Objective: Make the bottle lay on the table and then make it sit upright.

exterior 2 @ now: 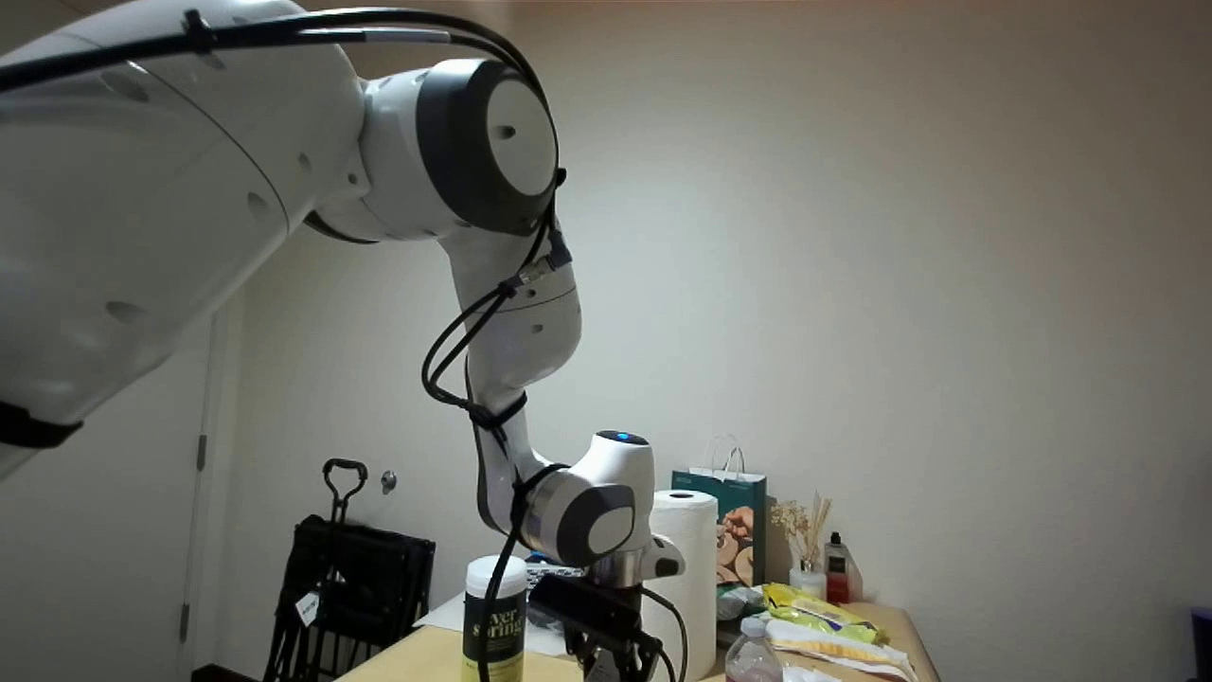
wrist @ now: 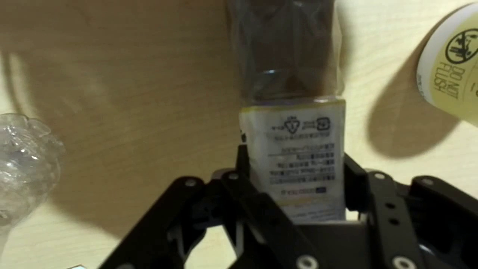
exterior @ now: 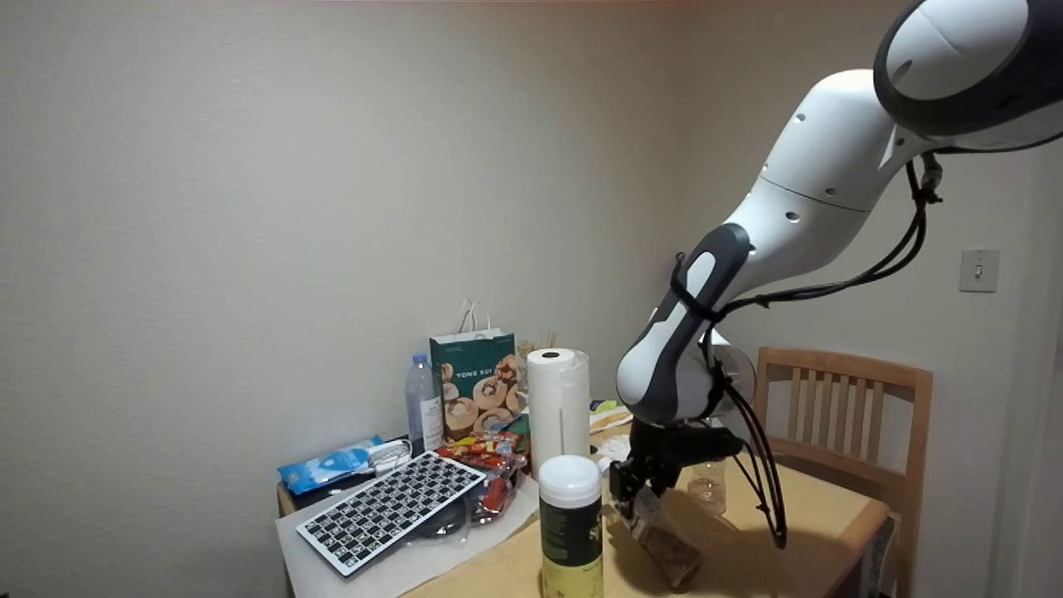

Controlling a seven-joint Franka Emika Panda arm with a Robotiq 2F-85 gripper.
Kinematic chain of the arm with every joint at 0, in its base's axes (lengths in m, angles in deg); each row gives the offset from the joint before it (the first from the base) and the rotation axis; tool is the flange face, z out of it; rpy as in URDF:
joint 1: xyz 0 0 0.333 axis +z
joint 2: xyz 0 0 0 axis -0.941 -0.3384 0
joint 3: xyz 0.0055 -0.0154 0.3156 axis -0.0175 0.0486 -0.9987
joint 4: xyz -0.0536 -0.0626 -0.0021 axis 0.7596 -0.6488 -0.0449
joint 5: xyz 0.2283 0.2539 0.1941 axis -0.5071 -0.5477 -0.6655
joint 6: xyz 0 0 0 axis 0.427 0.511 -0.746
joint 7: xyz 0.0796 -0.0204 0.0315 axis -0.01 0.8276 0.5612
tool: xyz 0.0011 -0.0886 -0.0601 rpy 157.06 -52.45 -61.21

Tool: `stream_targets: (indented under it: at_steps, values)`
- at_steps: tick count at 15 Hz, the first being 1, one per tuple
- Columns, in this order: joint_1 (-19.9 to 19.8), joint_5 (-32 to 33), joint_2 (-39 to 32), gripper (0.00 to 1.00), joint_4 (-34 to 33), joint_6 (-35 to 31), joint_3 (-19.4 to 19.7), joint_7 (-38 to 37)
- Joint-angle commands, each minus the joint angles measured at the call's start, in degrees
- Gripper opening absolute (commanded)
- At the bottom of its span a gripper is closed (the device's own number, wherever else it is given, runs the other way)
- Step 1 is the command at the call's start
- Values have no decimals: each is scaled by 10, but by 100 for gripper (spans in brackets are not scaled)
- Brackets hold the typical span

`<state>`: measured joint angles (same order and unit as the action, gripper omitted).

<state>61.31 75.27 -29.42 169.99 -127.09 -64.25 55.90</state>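
The bottle (exterior: pixel 667 544) has brownish contents and a pale label. In an exterior view it is tilted, its lower end pointing toward the front of the table (exterior: pixel 797 515). I cannot tell whether that end touches the tabletop. My gripper (exterior: pixel 639 490) is shut on the bottle's upper part. In the wrist view the gripper's fingers (wrist: pixel 295 179) press both sides of the bottle's label (wrist: pixel 295 149), and the brown body (wrist: pixel 287 52) reaches away from them. The cap end is hidden there behind the gripper. In an exterior view the gripper (exterior 2: pixel 611 654) is cut by the bottom edge.
A large white-capped container (exterior: pixel 570 531) stands beside the held bottle, also in the wrist view (wrist: pixel 453 71). A clear bottle (exterior: pixel 707 486) stands on the other side, also in the wrist view (wrist: pixel 26 168). A paper-towel roll (exterior: pixel 558 407), checkerboard (exterior: pixel 390 511) and bag (exterior: pixel 477 382) stand behind.
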Motion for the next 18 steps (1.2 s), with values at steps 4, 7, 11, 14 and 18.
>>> stream_targets:
  at_steps: [4,7,11,14,18]
  values:
    - [-10,-1,12,53,28,-37,-11,-19]
    - [-13,-13,18,28,65,-172,-32,-12]
    - [-12,21,-2,28,87,-353,-51,-49]
    - [28,33,-5,28,23,-370,-9,-92]
    - [59,30,-44,28,-87,-364,33,-113]
